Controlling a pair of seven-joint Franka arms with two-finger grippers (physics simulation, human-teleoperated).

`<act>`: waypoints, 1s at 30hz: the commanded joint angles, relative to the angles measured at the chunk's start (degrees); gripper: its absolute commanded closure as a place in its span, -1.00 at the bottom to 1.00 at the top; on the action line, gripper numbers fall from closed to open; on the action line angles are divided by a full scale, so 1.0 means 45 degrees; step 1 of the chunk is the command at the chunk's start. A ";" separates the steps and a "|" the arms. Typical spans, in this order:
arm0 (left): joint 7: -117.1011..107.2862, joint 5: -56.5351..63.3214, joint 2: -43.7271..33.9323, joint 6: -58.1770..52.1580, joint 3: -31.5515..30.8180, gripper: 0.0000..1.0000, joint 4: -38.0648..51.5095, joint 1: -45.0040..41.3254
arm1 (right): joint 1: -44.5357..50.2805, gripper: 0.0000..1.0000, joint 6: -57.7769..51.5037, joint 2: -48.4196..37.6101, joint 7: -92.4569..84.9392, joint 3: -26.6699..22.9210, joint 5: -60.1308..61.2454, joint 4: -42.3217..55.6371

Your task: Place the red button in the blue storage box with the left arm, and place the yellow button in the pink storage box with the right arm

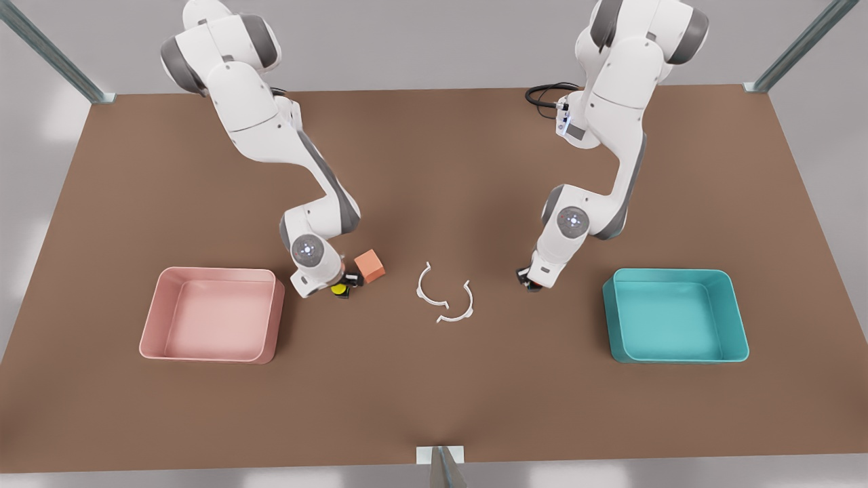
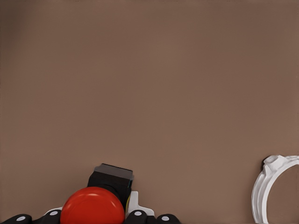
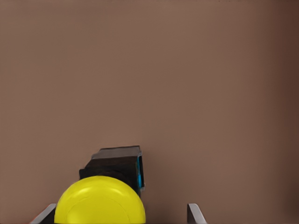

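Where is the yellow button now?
In the front view, the yellow button sits on the table left of centre, at the right gripper, beside the orange cube.

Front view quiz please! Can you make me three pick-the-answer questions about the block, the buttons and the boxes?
1. Where is the orange block?
A. Beside the yellow button
B. Inside the pink box
C. Against the teal box

2. What colour is the button at the left pincer?
A. Green
B. Red
C. Blue

3. What is in the pink box?
A. A button
B. The block
C. Nothing

Answers:
1 A: the orange block sits right by the yellow button, where the right pincer is, on the front view's left.
2 B: the left pincer, on the front view's right, is down at the red button.
3 C: the pink box shows only its bare floor.
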 commanded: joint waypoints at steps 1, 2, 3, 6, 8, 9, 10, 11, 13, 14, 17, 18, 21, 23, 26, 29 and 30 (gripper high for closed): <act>-0.0351 -0.0076 -0.0086 -0.0029 0.0089 0.16 0.0111 0.0009 | -0.0034 -1.00 0.0397 0.0175 0.1257 -0.0011 -0.0041 0.0208; -0.0351 -0.0057 -0.0457 -0.0126 0.0147 0.17 0.0131 0.0009 | -0.0034 -1.00 0.0397 0.0175 0.1257 -0.0011 -0.0041 0.0248; -0.0332 0.0040 -0.1198 -0.0789 0.0401 0.17 0.0111 0.0009 | -0.0034 -1.00 0.0397 0.0214 0.1277 -0.0011 -0.0041 0.0248; 0.2089 0.0724 -0.3113 -0.3661 0.2197 0.16 -0.0006 0.0009 | 0.0063 -1.00 0.0456 0.0526 0.1296 0.0008 -0.0041 0.0248; 0.5096 0.0724 -0.3660 -0.4833 0.3857 0.16 -0.0006 0.0009 | 0.0102 -1.00 0.0515 0.0624 0.1296 0.0008 -0.0041 0.0248; 0.6600 0.0724 -0.3622 -0.5049 0.4541 0.16 -0.0026 0.0009 | 0.0083 -0.95 0.0554 0.0624 0.1296 0.0008 -0.0041 0.0248; 0.7575 0.0724 -0.3466 -0.5029 0.5049 0.16 -0.0006 0.0125 | 0.0063 -0.42 0.0554 0.0624 0.1296 0.0008 -0.0041 0.0267; 0.8571 0.0705 -0.3193 -0.4990 0.5050 0.16 -0.0006 0.0672 | 0.0044 0.30 0.0554 0.0604 0.1277 0.0008 -0.0041 0.0267; 0.9590 0.0705 -0.2607 -0.4932 0.5050 0.14 0.0150 0.1454 | 0.0102 0.48 0.0573 0.0526 0.1277 0.0008 -0.0021 0.0287; 0.9610 0.0666 -0.2138 -0.4912 0.5030 0.14 0.0481 0.1649 | 0.0083 0.49 0.0573 0.0487 0.1296 0.0008 -0.0021 0.0286; 0.9571 0.0568 -0.1200 -0.4931 0.5011 -1.00 0.1361 0.1649 | 0.0083 0.50 0.0515 0.0253 0.1277 -0.0011 -0.0021 0.0287; 0.9571 0.0568 -0.1200 -0.4931 0.5011 -1.00 0.1361 0.1649 | 0.0064 0.50 0.0476 0.0175 0.1277 -0.0011 -0.0021 0.0365; 0.9590 0.0568 -0.1200 -0.4990 0.5011 -1.00 0.1459 0.1649 | -0.0424 0.50 0.0125 -0.0567 0.1121 -0.0109 -0.0489 0.0345; 0.9571 0.0549 -0.1258 -0.5945 0.4991 -1.00 0.1946 0.1591 | -0.1087 0.50 -0.0558 -0.1348 0.0419 -0.0090 -0.0703 0.0306; 0.9610 -0.1151 -0.1824 -0.8640 0.4933 -1.00 0.4231 0.1201 | -0.2163 0.50 -0.1575 -0.2266 -0.1027 -0.0090 -0.0900 0.0189; 0.9610 0.0605 -0.3307 -1.2763 0.0973 -1.00 0.6849 0.3598 | -0.3080 0.50 -0.1927 -0.3106 -0.2062 -0.0070 -0.1251 -0.0435; 0.9571 0.0900 -0.4167 -1.2861 -0.0692 -1.00 0.6869 0.5106 | -0.3335 0.49 -0.1946 -0.3418 -0.2433 -0.0031 -0.1251 -0.0670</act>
